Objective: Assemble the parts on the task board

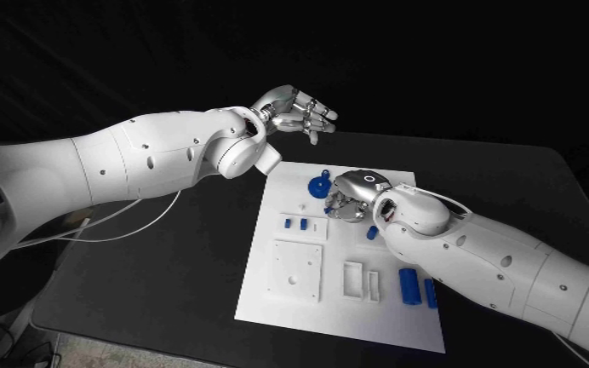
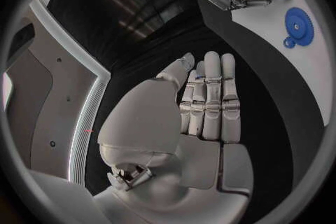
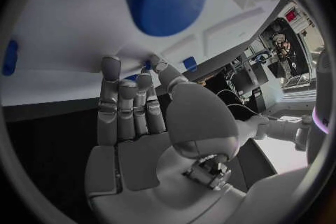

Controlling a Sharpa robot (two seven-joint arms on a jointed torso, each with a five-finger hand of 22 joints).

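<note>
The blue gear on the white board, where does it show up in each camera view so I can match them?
Head view: the blue gear lies near the far edge of the task board, just beside the right hand.
Left wrist view: it sits at the circle's rim, past the left hand.
Right wrist view: I cannot pick it out.
Shared landmark: the white task board.
</note>
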